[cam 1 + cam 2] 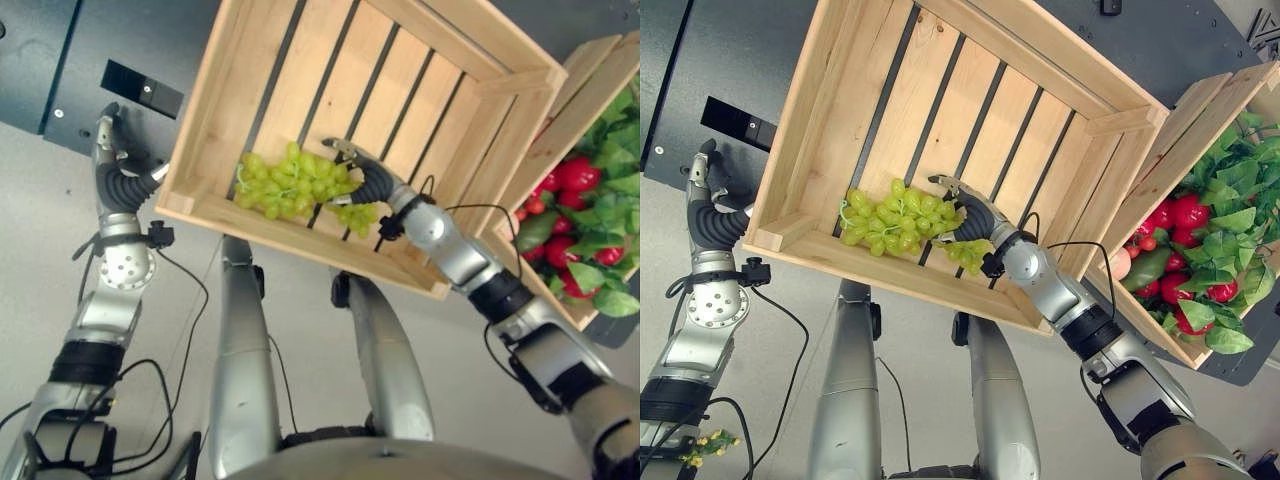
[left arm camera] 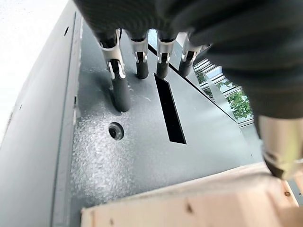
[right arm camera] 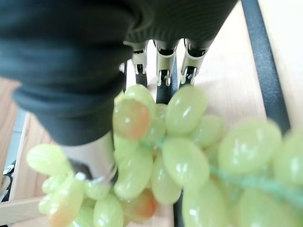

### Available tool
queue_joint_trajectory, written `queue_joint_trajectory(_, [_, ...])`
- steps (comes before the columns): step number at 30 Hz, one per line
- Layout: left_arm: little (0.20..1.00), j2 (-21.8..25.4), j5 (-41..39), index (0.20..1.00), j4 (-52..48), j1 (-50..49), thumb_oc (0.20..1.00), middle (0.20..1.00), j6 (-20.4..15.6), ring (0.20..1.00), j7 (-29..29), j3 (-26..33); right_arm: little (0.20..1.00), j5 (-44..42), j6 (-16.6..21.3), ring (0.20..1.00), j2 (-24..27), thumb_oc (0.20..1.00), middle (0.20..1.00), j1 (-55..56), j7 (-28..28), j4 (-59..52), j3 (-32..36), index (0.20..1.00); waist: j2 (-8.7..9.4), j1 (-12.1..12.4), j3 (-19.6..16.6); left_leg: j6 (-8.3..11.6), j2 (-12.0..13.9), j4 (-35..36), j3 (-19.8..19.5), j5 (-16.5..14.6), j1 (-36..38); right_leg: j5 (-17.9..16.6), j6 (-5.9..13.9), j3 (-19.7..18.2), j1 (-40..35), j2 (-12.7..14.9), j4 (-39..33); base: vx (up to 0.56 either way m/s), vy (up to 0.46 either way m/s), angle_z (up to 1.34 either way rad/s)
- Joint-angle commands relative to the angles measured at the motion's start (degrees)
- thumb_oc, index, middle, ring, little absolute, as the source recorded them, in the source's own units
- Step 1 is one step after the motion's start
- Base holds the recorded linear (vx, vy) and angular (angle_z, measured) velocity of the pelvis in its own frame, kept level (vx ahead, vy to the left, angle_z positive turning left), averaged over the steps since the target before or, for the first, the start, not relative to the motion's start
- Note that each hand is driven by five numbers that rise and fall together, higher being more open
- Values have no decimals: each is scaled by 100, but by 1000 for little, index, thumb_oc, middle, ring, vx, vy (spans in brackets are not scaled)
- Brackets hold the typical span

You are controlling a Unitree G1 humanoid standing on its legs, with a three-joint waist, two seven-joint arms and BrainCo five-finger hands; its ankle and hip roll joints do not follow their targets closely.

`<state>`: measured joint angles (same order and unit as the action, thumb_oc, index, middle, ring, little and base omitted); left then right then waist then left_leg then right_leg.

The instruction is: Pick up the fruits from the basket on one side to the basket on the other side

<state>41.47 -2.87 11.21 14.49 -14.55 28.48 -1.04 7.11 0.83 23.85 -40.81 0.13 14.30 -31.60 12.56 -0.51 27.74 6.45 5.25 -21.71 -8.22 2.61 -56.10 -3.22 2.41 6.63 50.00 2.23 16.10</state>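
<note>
The right hand [image 1: 965,222] lies inside the near wooden crate [image 1: 830,262], its fingers closing around part of the bunch of green grapes [image 1: 895,225] resting on the slats, so the grapes look about to be grasped. Next it would lift clear of the crate wall. The left hand [image 1: 108,135] rests with straight fingers on the dark tabletop [image 1: 60,60] beside the crate. Farther right, a second crate [image 1: 1200,110] holds red fruit [image 1: 1185,215] among leaves [image 1: 1240,190].

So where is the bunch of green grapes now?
The green grapes lie in the slatted wooden crate, at its near left corner, directly under the right hand.
</note>
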Motion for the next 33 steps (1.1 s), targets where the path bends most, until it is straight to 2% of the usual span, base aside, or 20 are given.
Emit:
queue_joint_trajectory(1, [1000, -161, 70, 1000, 327, 64, 1000, 1000, 378, 1000, -202, -384, 200, -77, -16, 200, -236, 200, 200, -64, 46, 41, -451, 200, 100, 31, 205, -200, -98, -447, -102, -450, 19, 274, 528, -204, -157, 237, 156, 0, 0, 0])
queue_joint_trajectory(20, [1000, -162, 28, 1000, 428, 147, 1000, 1000, 388, 1000, -169, -429, 200, -179, 18, 200, -221, 200, 200, -59, 4, 34, -461, 200, 158, 12, 205, -190, -98, -331, -97, -391, 103, 220, 535, -177, -262, 260, 57, 0, 0, 0])
queue_joint_trajectory(25, [1000, -165, 26, 1000, 437, 170, 1000, 1000, 383, 1000, -179, -434, 200, -496, 37, 200, -247, 200, 200, -28, 16, -15, -438, 200, 153, 17, 205, -185, -94, -291, -92, -371, 122, 195, 544, -175, -281, 269, 7, 0, 0, 0])
queue_joint_trajectory(26, [1000, -162, 15, 1000, 456, 185, 1000, 1000, 379, 1000, -203, -436, 200, -889, 101, 200, -255, 200, 200, -9, 73, -65, -459, 200, 148, 19, 205, -183, -96, -291, -84, -366, 134, 197, 544, -169, -282, 275, 19, 0, 0, 0])
queue_joint_trajectory(27, [1000, -162, 15, 1000, 456, 185, 1000, 1000, 379, 1000, -203, -436, 200, -889, 101, 200, -255, 200, 200, -9, 73, -65, -459, 200, 148, 19, 205, -183, -96, -291, -84, -366, 134, 197, 544, -169, -282, 275, 19, 0, 0, 0])
queue_joint_trajectory(28, [1000, -150, -7, 1000, 462, 227, 1000, 1000, 356, 1000, -245, -470, 200, -1602, 172, 200, -235, 200, 200, -5, 184, -94, -507, 200, 141, 34, 205, -173, -93, -248, -74, -342, 165, 186, 545, -162, -306, 282, -2, 0, 0, 0])
queue_joint_trajectory(29, [1000, -150, -7, 1000, 462, 227, 1000, 1000, 356, 1000, -245, -470, 200, -1602, 172, 200, -235, 200, 200, -5, 184, -94, -507, 200, 141, 34, 205, -173, -93, -248, -74, -342, 166, 186, 545, -162, -306, 282, -2, 0, 0, 0])
queue_joint_trajectory(30, [1000, -93, -11, 1000, 455, 243, 1000, 1000, 325, 1000, -294, -482, 200, -2347, 224, 200, -97, 200, 200, -56, 388, -240, -609, 200, 139, 63, 205, -162, -95, -208, -61, -323, 205, 176, 547, -144, -333, 294, -12, 0, 0, 0])
queue_joint_trajectory(32, [1000, -45, -9, 1000, 456, 277, 1000, 1000, 307, 1000, -338, -513, 200, -3009, 251, 200, 88, 200, 200, -188, 517, -276, -724, 200, 144, 93, 205, -150, -92, -143, -55, -295, 253, 150, 556, -136, -362, 304, -36, -1, -9, 2])
queue_joint_trajectory(33, [1000, -45, -9, 1000, 456, 277, 1000, 1000, 307, 1000, -338, -513, 200, -3009, 251, 200, 88, 200, 200, -188, 517, -276, -724, 200, 144, 93, 205, -150, -92, -143, -55, -295, 253, 150, 556, -136, -362, 304, -36, 0, -10, 5])
